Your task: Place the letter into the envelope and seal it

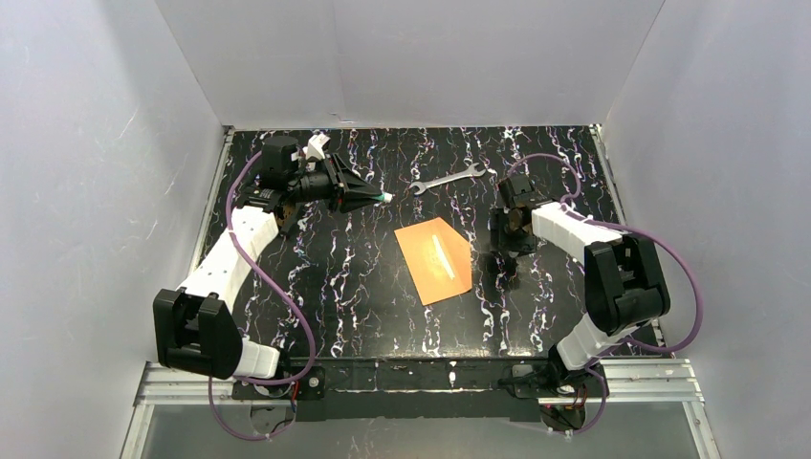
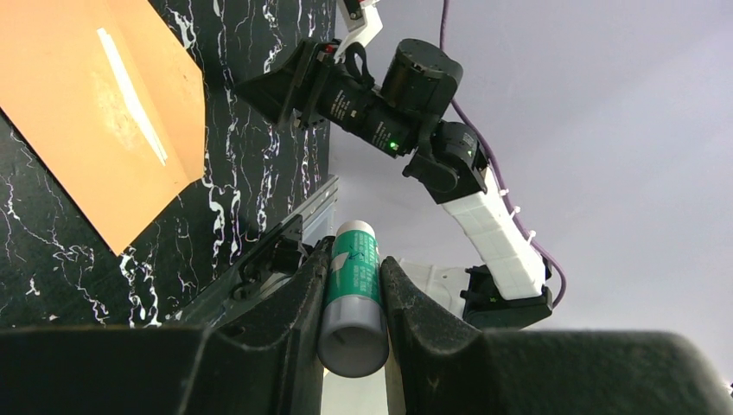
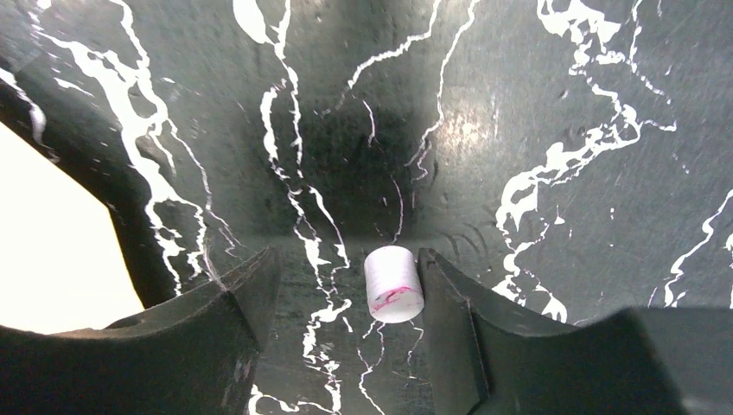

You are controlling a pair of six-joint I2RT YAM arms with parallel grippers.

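left arm reaches over the far-left part of the bench (image 1: pixel 287 287). left fingers (image 1: pixel 368 196) are clenched on a glue stick (image 2: pixel 353 303), green label, grey end toward the wrist camera, pale tip pointing toward the middle of the bench.

envelope (image 1: pixel 435 258) lies flat near the bench centre, orange-brown, one corner angled off to a point. a thin pale streak runs across its face; cannot tell what it is. glue stick tip is near the envelope's far-left corner, apart from it.

right arm hangs just right of the envelope. right fingers (image 1: pixel 512 251) point down at the bench, spread and gripping nothing. small white cap (image 3: pixel 393 284) stands on the bench between them, close against one finger with a clear gap to the other.

wrench (image 1: pixel 448 178) lies beyond the envelope, toward the back wall.
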